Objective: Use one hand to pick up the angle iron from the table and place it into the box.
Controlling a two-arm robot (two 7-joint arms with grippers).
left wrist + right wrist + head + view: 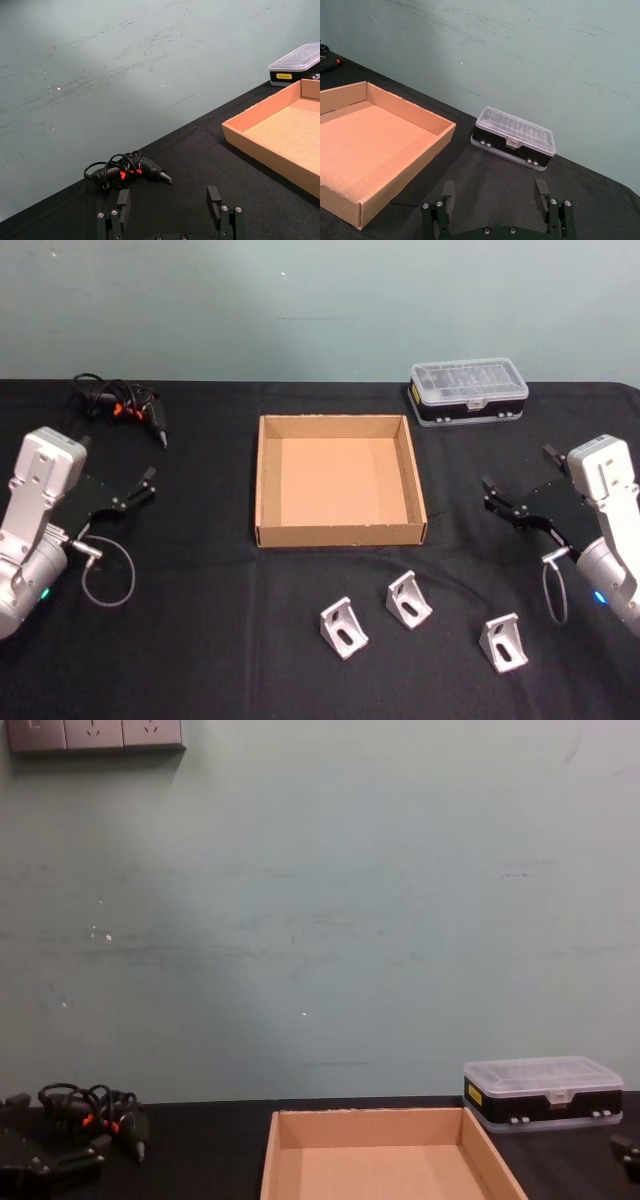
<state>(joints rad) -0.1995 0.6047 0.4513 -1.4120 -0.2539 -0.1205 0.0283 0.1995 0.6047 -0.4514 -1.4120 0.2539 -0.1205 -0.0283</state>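
Angle irons before box in head view, left pincer, right pincer released in wrist views

Left angle iron: small silver corner bracket with a slotted face, lay on the bench near the front of the box.
Middle angle iron: same make, closest to the box's front wall, near its right corner.
Right angle iron: same make, lay well apart, past the box's right corner.
Box: shallow tan cardboard tray, open top, low walls, sat flat mid-bench.
Bench: matte black, much wider than the box.
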